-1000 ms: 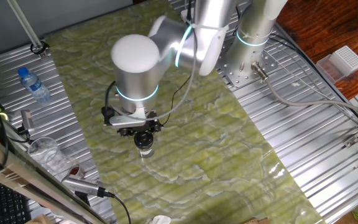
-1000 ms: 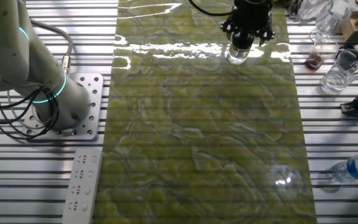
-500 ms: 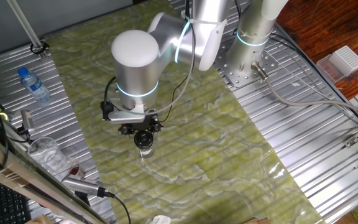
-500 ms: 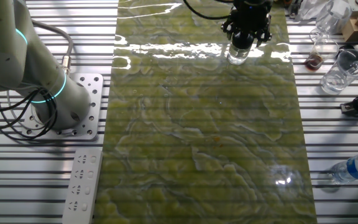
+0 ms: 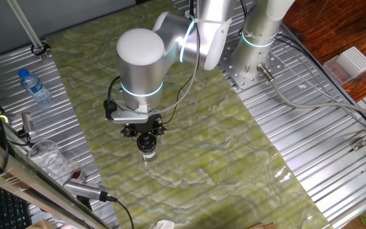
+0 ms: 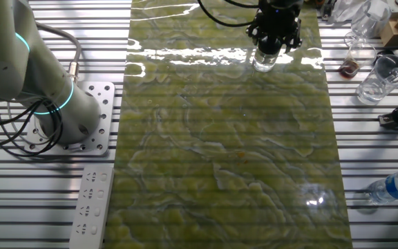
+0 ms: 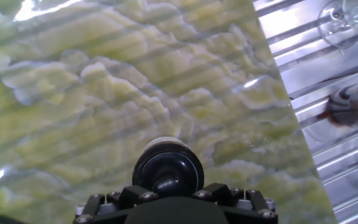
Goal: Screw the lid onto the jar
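Observation:
The small clear glass jar (image 5: 149,152) stands upright on the green marbled mat, also seen in the other fixed view (image 6: 264,63). The glossy black lid (image 7: 168,168) sits on top of the jar, whose glass rim (image 7: 166,142) shows just beyond it in the hand view. My gripper (image 5: 147,138) points straight down and is still mostly open over the lid; it also shows in the other fixed view (image 6: 269,47) and at the bottom edge of the hand view (image 7: 168,182). The fingers themselves show on either side of the lid.
A plastic bottle with a blue cap (image 5: 35,88) stands on the metal slats at the left. A clear cup (image 6: 380,77) and a small glass with dark red liquid (image 7: 347,106) stand beside the mat. A power strip (image 6: 92,204) lies near the arm's base (image 6: 74,117).
The wrist has turned a little about its vertical axis while staying over the jar. The jar and lid stay in the same spot.

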You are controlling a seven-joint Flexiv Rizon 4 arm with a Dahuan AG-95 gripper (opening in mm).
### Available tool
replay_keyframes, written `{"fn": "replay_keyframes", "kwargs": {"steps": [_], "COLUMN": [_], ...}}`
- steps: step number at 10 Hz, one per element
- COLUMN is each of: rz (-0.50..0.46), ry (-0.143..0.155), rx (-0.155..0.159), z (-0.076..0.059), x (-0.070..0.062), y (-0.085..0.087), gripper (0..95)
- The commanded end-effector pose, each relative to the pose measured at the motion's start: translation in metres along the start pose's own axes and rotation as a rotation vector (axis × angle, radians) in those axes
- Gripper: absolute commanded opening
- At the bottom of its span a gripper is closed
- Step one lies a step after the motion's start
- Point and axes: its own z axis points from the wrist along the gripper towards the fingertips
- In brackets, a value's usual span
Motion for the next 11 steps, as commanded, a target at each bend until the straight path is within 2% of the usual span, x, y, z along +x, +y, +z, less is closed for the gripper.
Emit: {"fn": "replay_keyframes", "kwargs": {"steps": [1,2,5,6,11], "rz": [0.050,0.063,0.112,0.135,0.311], "ry": [-0.001,-0.003,-0.001,0.001,0.012], "rx": [0.003,0.001,-0.002,-0.001,0.002], "z": [0.0030,0.0031,0.0032,0.0032,0.0033], "x": [0.0005,0.0005,0.0005,0.0005,0.0004], "y": [-0.0026,-0.0026,-0.0026,-0.0026,-0.0026], "gripper": [76.0,57.0,57.0,38.0,38.0]}}
